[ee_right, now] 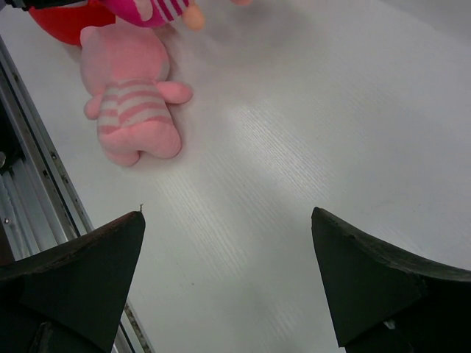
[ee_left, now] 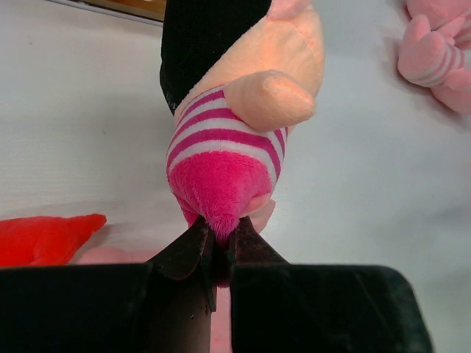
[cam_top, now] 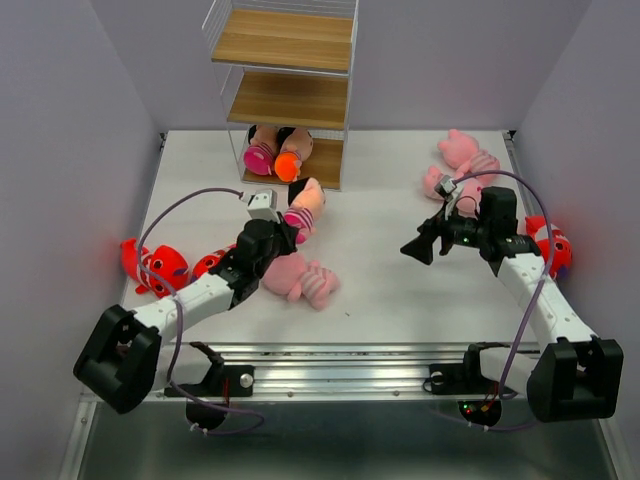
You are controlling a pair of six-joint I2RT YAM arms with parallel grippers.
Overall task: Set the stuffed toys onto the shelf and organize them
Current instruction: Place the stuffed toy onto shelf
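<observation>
My left gripper [cam_top: 287,229] [ee_left: 219,234] is shut on the pink bottom end of a dark-haired doll [cam_top: 305,203] [ee_left: 235,125] in a pink striped top, in front of the shelf [cam_top: 290,40]. Two more dolls, one pink [cam_top: 260,155] and one orange [cam_top: 290,160], lie on the shelf's bottom board. A pink striped animal [cam_top: 300,279] [ee_right: 132,110] lies by the left arm. My right gripper [cam_top: 420,246] [ee_right: 227,213] is open and empty above bare table. Two pink animals [cam_top: 458,165] lie at the back right.
Two red sharks [cam_top: 160,266] lie at the left edge, one showing in the left wrist view [ee_left: 44,239]. Another red shark [cam_top: 550,245] lies by the right arm. A metal rail [cam_top: 340,355] [ee_right: 29,184] runs along the near table edge.
</observation>
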